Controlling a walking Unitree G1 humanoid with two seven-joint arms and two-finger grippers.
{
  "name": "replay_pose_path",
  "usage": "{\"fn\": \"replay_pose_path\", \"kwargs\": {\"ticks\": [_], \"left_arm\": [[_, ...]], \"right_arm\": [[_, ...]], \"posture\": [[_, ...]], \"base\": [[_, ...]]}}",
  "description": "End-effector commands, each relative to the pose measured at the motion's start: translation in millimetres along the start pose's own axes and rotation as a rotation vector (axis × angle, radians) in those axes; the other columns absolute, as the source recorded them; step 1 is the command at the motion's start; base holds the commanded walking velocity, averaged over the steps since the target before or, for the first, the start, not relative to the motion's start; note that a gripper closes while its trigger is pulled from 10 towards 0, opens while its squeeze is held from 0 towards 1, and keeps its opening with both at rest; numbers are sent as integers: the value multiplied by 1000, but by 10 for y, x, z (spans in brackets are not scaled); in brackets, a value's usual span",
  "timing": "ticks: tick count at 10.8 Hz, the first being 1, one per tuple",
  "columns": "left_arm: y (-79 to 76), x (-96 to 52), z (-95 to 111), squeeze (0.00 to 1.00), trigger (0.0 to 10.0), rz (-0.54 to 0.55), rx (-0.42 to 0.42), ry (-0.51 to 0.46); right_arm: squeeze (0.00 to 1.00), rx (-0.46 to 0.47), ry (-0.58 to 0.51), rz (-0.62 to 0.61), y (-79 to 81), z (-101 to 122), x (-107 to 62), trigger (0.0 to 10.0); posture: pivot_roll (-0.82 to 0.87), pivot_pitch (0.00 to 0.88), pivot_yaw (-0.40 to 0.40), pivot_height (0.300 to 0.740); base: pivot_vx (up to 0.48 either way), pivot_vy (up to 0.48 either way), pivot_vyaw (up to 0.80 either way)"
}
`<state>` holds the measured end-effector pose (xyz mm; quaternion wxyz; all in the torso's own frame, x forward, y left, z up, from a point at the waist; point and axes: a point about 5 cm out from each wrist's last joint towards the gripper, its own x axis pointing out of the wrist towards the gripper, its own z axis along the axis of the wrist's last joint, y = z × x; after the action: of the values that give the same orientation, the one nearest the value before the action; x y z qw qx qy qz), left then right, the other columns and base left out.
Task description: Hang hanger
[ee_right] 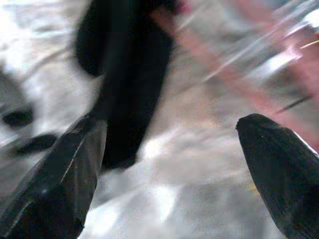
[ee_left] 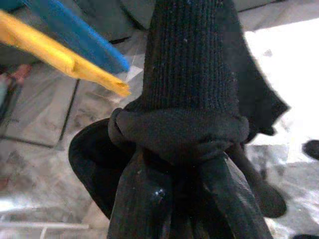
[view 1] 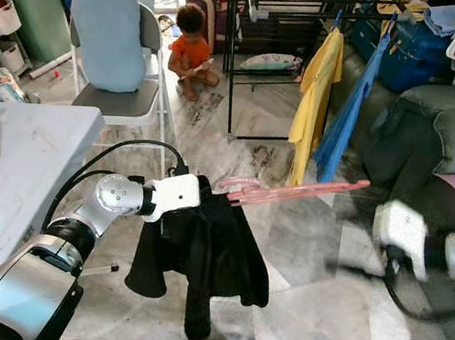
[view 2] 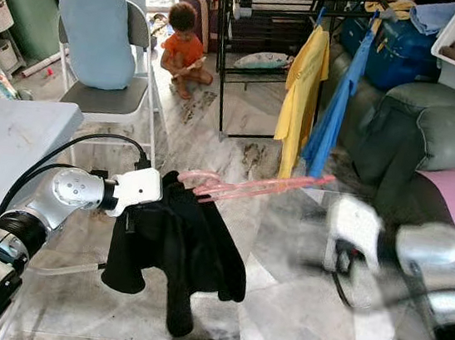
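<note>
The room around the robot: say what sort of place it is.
Likely a lived-in home's living or laundry area: a black drying rack with hung clothes, a grey sofa, a folding chair, and a child sitting on the marble floor.

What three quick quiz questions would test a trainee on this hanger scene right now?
1. True or false: the left gripper holds the black garment.
2. Which colour is the hanger: A pink, B green, C white?
3. Fill in: the right gripper's jaws are ____.

Key: 1 true; 2 A; 3 open. Yellow and blue clothes already hang on the drying rack.
</note>
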<state>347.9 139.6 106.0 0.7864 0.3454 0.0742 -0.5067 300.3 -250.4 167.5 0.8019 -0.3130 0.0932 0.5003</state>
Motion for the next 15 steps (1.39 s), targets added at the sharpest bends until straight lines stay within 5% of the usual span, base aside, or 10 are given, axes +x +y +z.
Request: {"fn": "replay_pose_path", "kwargs": {"ticks": [1, 3, 5, 15], "left_arm": [[182, -71, 30, 0, 0, 124, -8, 12], [320, -133, -12, 0, 0, 304, -149, 7], [425, -130, 61, 0, 0, 401, -342, -104], [438, -127, 86, 0, 0, 404, -360, -129]], "right_arm": [[1000, -31, -48, -116, -124, 108, -44, 10000], [1000, 36, -110, -152, -6, 98, 23, 10000], [1000, 153, -136, -147, 197, -58, 190, 10000], [1000, 171, -141, -160, 208, -75, 216, 10000]], "posture": [[-133, 0, 55, 740], [-132, 0, 59, 740], [-132, 0, 59, 740], [-132, 0, 59, 740]], "base": [[0, 0, 0], [0, 0, 0], [0, 0, 0], [0, 0, 0]]}}
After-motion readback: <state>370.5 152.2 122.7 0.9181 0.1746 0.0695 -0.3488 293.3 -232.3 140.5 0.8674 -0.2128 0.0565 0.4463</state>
